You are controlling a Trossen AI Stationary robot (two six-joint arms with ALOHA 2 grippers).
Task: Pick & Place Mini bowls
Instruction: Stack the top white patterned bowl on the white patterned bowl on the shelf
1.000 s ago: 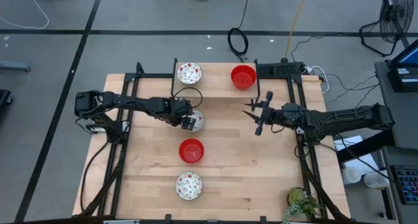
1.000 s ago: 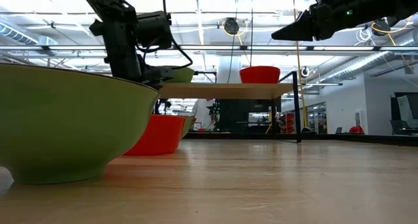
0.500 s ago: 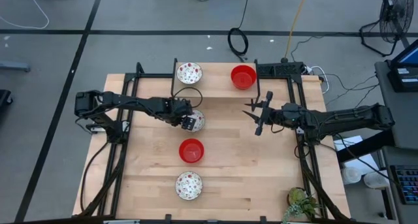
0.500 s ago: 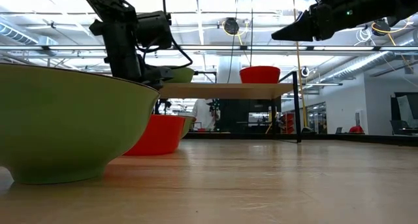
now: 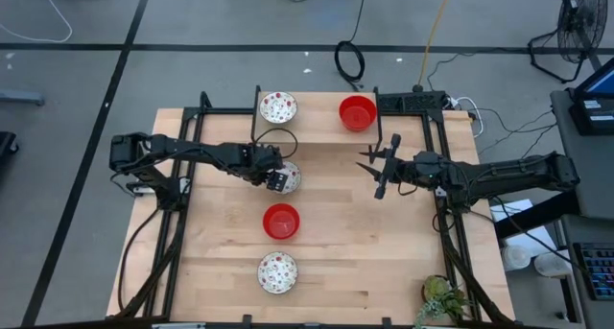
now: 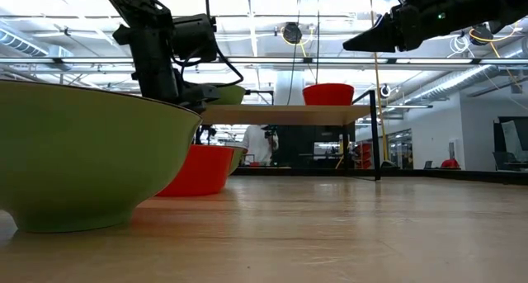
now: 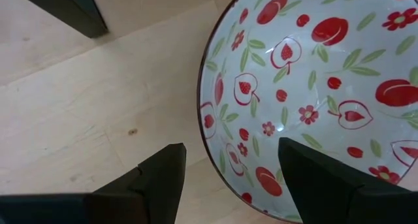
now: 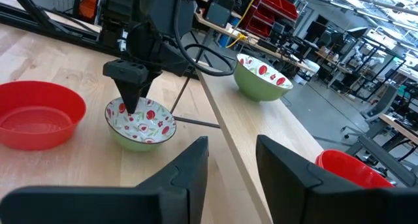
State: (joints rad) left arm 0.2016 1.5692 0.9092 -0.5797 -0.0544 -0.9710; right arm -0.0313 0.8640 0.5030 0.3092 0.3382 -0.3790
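Left end effector (image 7: 228,178) open w/ fingers straddling rim of patterned bowl (image 7: 326,87) on table (image 7: 98,119); right end effector (image 5: 382,166) open, hovering well apart, red bowl (image 5: 280,221) near.

High view: L gripper (image 5: 279,178) covers part of the patterned bowl (image 5: 289,176), so the rim grip can't be read there. Plant (image 5: 443,300) cut off at the bottom edge. Fan (image 5: 578,22) and laptop (image 5: 597,99) cut by the right edge.

Low view: near green-sided bowl (image 6: 87,155) cut off at the left edge, inside hidden. It blocks part of the red bowl (image 6: 198,169) behind. Both arms cut by the top edge. Person (image 6: 257,144) far back, too small for detail.

L wrist view: bowl runs off top and right edges.

R wrist view: red bowl (image 8: 345,167) partly behind a finger (image 8: 307,181); R gripper (image 8: 232,168) tips in frame. Room behind is blurred.
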